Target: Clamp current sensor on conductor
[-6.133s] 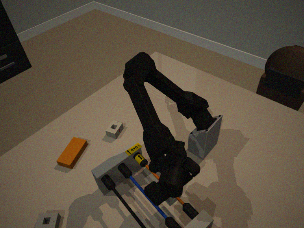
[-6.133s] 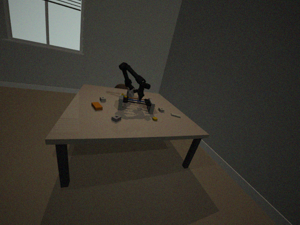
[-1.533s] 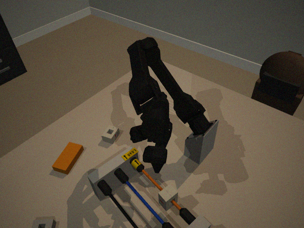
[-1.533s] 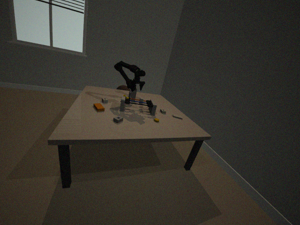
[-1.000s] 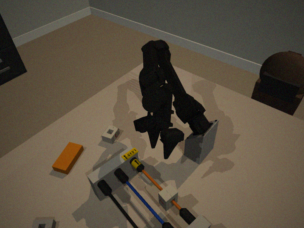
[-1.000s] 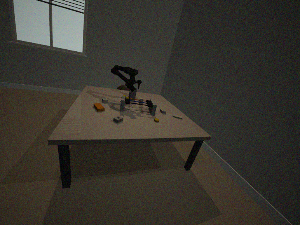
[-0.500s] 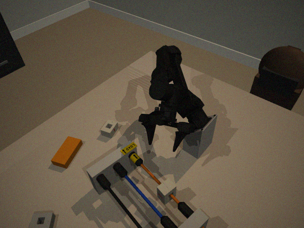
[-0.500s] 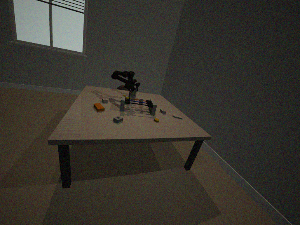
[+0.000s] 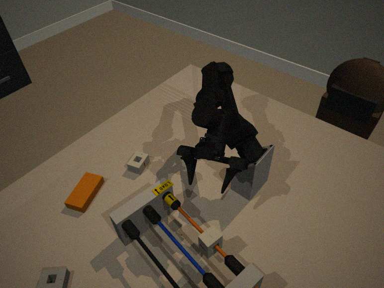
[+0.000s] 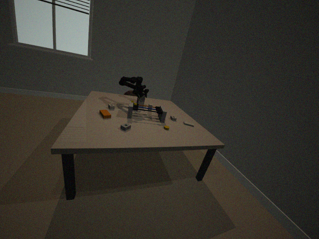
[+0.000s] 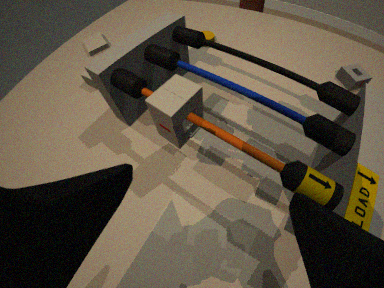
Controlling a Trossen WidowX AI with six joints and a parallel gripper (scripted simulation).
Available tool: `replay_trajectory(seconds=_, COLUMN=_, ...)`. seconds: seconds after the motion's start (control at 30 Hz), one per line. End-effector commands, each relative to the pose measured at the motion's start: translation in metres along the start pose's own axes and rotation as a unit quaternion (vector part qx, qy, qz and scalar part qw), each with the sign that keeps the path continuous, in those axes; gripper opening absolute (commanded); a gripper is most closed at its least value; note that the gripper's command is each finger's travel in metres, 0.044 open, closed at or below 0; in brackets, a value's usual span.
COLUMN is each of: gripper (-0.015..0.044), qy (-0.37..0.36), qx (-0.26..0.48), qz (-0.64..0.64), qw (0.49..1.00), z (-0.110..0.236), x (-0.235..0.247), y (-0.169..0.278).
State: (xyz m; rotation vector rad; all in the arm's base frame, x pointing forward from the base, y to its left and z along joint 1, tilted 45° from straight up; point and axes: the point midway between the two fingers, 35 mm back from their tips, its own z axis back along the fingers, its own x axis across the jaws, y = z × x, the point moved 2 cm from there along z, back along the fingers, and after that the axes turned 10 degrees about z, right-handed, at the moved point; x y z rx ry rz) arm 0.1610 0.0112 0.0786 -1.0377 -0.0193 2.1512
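Black arm [image 9: 216, 105] folded low and compact, upper links doubled back over its base, wrist pitched forward and down. Gripper [image 9: 208, 183] wide open, nothing between the fingers. Two tapered fingers [image 9: 191, 169] point downward, well apart, tips well above the table. In the wrist view both fingers show as dark wedges at the lower corners. In the exterior view the arm [image 10: 134, 84] is small and dim.
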Motion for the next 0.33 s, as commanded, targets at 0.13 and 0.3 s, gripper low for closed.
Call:
replay_trajectory(seconds=0.13, gripper=0.0440, qy=-0.002, qx=0.003, qz=-0.007, qw=1.000, z=0.000, x=0.000, y=0.000)
replay_trajectory(seconds=0.3, gripper=0.0440, qy=-0.006, qx=0.020, qz=-0.046, qw=0.999, z=0.002, x=-0.002, y=-0.002)
